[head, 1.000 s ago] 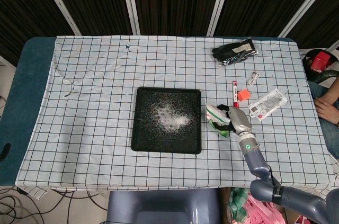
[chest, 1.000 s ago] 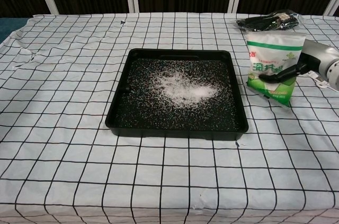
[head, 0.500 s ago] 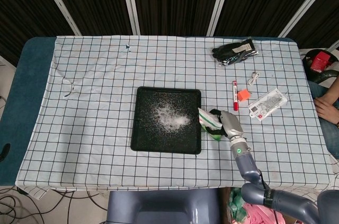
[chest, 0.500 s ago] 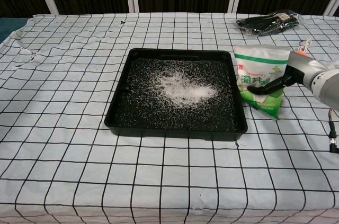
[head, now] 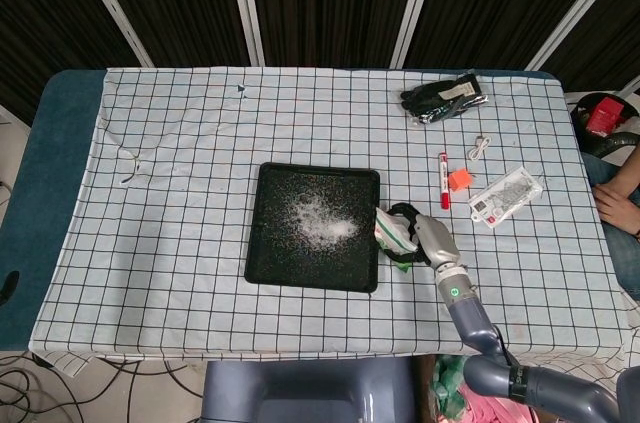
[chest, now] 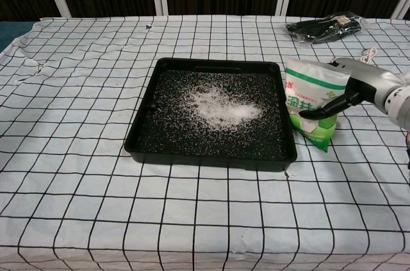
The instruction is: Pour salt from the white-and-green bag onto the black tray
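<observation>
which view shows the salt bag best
The chest view: the salt bag faces the camera, its white front, green band and print visible, with the right hand gripping it. The head view shows only a small, crumpled top-down shape beside the black tray.

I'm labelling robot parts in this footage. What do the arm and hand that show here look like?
Only the right arm shows. Its right hand has a silver-grey shell and black fingers. In the head view the forearm is blue-grey and rounded, with a small green light near the wrist. No cables or sleeves visible.

The white-and-green bag (chest: 310,95) carries green printed characters (too small and blurred to read).
</observation>
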Motion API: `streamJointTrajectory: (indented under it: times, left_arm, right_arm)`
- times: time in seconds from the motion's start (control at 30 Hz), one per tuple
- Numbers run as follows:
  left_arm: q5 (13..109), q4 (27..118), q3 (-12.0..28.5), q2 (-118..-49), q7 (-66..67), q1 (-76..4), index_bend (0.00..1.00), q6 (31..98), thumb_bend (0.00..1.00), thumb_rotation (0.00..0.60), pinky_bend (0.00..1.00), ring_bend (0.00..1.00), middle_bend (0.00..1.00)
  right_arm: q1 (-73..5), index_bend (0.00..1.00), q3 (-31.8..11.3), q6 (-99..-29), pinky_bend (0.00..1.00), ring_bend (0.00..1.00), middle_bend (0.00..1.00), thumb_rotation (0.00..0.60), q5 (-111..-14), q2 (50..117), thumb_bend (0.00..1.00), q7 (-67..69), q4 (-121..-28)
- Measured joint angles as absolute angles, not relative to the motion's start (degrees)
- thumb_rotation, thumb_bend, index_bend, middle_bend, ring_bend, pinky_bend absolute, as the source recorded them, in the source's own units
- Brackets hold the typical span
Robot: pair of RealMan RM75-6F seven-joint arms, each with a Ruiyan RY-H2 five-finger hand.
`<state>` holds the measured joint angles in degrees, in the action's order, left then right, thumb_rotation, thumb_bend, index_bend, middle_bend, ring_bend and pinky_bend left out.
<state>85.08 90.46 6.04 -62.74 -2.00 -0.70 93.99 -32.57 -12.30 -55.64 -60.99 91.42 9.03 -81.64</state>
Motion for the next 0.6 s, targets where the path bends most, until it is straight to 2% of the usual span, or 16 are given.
streamJointTrajectory:
  times: [0.6]
  left_arm:
    - [84.85, 90.7, 6.18, -62.82, -1.74, -0.58, 0.17, 94.13, 0.3, 0.6, 0.12, 0.03, 0.09]
  right_arm:
    - [-28.98, 0.25, -9.39, -59.78, 0.37, 0.25, 0.16, 0.6, -64.76, 88.57, 0.17, 5.25, -89.38]
